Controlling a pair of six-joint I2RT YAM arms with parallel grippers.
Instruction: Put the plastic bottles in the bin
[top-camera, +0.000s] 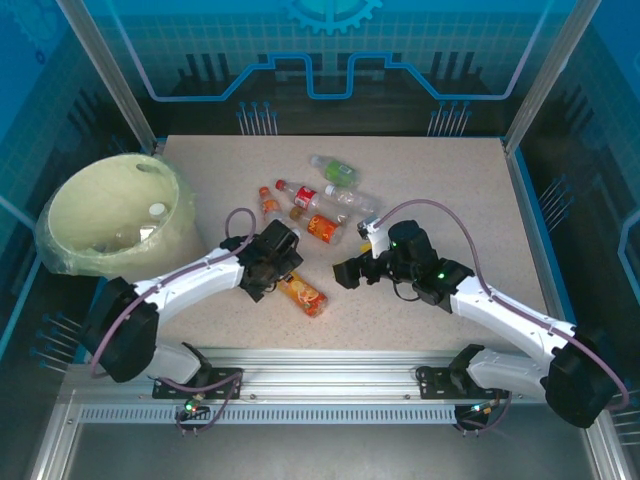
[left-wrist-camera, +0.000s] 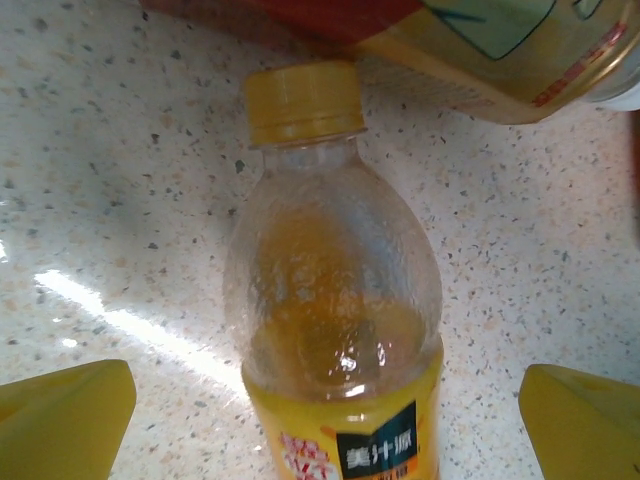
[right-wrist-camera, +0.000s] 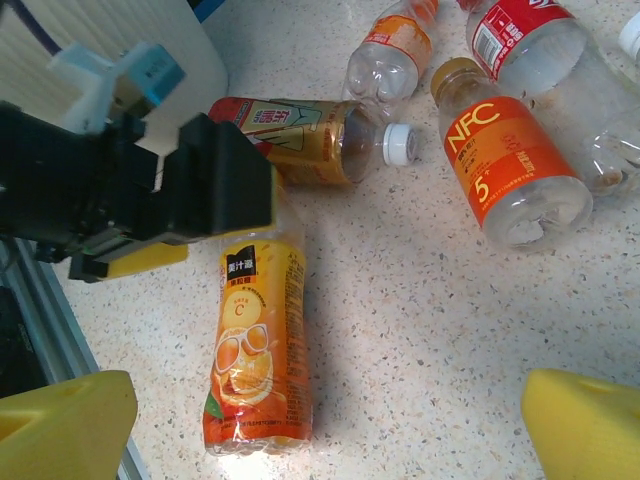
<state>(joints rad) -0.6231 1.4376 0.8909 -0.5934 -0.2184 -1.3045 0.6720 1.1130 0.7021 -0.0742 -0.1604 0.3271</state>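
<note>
Bin (top-camera: 172, 240): pale cream round bucket lined with a clear bag, far left of the overhead frame at the left edge of the speckled tabletop (top-camera: 450, 180), upright; something clear with a white cap lies inside, too small to name. Left gripper (top-camera: 285, 272): lower centre-left, just right of the bin, jaws spread wide and grasping nothing; in the left wrist view its yellow pads (left-wrist-camera: 65, 420) sit in the bottom corners with bare table between each pad and the bottle. Orange-juice bottle (top-camera: 305, 294): on its side on the table between those pads, outside the bin, its yellow cap (left-wrist-camera: 303, 100) just beside the next item. Gold-label bottle (right-wrist-camera: 300, 140): on its side, white cap, upper centre of the right wrist frame. Orange-label clear bottle (right-wrist-camera: 390, 55): on its side, top centre, just beside the gold-label one. NFC bottle (right-wrist-camera: 505, 165): orange label, on its side, upper right. Red-label bottle (right-wrist-camera: 525, 35): top right, close against the NFC bottle. Green-label bottle (top-camera: 335, 170): on its side, upper centre of the overhead frame, farthest from the arms. Right gripper (top-camera: 352, 266): right of centre, released, jaws wide apart, holding nothing, pointing left toward the orange-juice bottle.
</note>
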